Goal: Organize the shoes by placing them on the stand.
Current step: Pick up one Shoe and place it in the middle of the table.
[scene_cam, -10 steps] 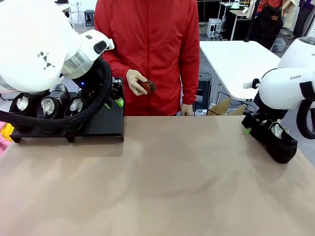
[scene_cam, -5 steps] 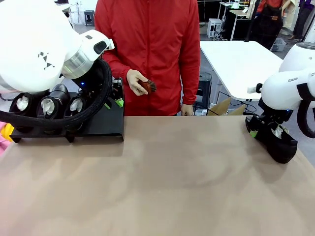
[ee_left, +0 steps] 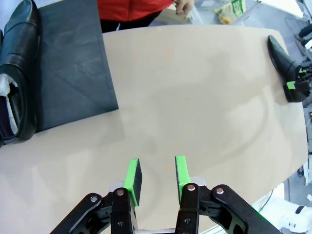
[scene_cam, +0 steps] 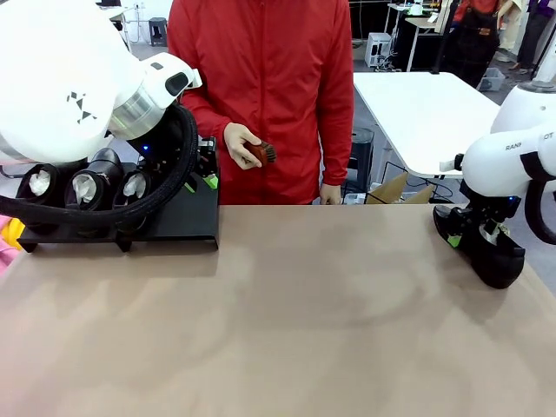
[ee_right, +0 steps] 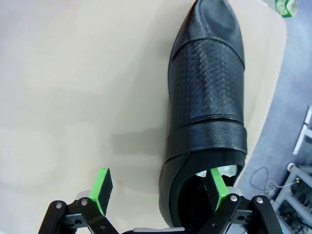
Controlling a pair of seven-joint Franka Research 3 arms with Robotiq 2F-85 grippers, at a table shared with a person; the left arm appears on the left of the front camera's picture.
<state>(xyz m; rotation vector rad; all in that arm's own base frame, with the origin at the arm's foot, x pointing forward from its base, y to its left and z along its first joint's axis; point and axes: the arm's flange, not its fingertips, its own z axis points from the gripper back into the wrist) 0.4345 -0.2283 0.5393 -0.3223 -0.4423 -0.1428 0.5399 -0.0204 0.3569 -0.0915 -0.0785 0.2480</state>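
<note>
Three glossy black shoes with white paper inside stand side by side on the low black stand at the far left. My left gripper hovers by the stand's bare right part. In the left wrist view it is open by a narrow gap with nothing between the pads, and a shoe lies on the stand. Another shoe lies on the table at the far right. My right gripper is open at its heel, one finger over the shoe's opening, the other outside its side.
A person in a red jacket stands behind the table and holds a small brown brush in one hand. The tan table top stretches between stand and lone shoe. A white table stands behind on the right.
My right gripper has shifted a little to the right, closer over the lone shoe's heel. The left arm, the stand and its shoes stay as they were.
</note>
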